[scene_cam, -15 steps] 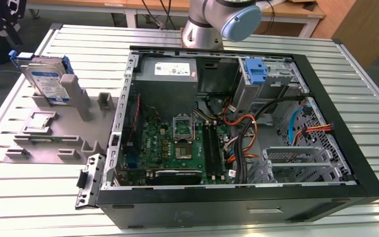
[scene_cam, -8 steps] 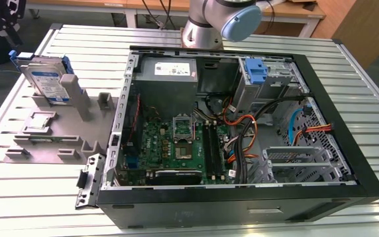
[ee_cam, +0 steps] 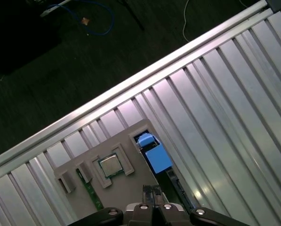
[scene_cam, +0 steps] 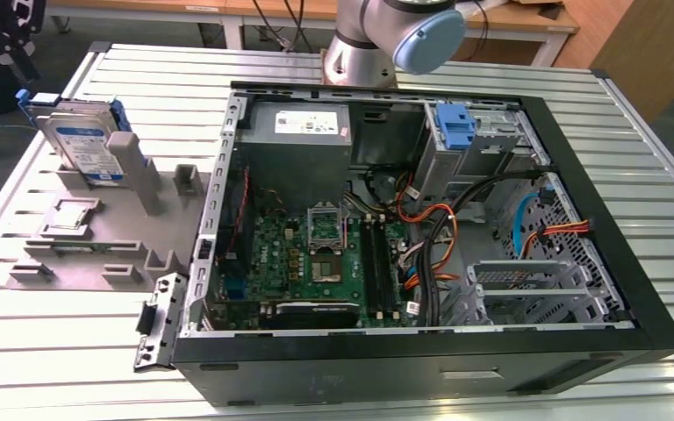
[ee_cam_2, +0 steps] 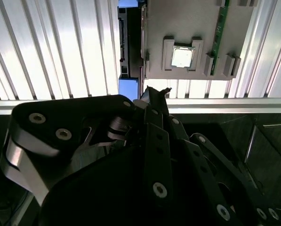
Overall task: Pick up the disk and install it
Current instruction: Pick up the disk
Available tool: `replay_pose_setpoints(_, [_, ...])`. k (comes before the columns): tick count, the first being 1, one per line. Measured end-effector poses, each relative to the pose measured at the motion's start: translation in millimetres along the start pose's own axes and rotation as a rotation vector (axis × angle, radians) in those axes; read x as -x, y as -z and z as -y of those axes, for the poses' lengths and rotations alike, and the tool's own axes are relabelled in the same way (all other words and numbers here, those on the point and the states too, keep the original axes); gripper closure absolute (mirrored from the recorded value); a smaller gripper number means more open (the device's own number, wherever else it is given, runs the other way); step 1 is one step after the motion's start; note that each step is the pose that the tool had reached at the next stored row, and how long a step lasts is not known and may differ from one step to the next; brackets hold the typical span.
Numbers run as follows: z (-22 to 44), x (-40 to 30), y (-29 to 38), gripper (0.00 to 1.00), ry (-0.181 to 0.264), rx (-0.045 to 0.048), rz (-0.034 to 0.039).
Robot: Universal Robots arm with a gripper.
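Gripper: jaws drawn together, nothing held. It hangs over the grey fixture near the bench edge, apart from every part below. Disk: it stands on edge in a fixture slot and appears from above in both wrist views as a thin dark strip capped by its blue carrier. It lies below and just ahead of the gripper, with its top edge running along the bench slats. In the exterior view the labelled face shows, and the disk is at the fixture's far end, to the exterior view's left of the open case. Surface: ribbed metal, with dark floor beyond the rail. Room: open above the disk. A chip sits in a neighbouring pocket, apart from it.
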State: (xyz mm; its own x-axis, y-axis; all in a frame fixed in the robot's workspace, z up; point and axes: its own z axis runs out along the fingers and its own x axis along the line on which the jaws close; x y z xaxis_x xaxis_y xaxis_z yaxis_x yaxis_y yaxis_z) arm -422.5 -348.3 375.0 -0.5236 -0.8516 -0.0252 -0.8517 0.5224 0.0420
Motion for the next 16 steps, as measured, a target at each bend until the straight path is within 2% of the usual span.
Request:
replay_pose_setpoints(12, [0.0,0.0,-0.2,0.9,0.189,0.0048,-0.0078])
replay_pose_setpoints(16, [0.0,0.0,-0.2,0.9,0.21,0.0053,-0.0087])
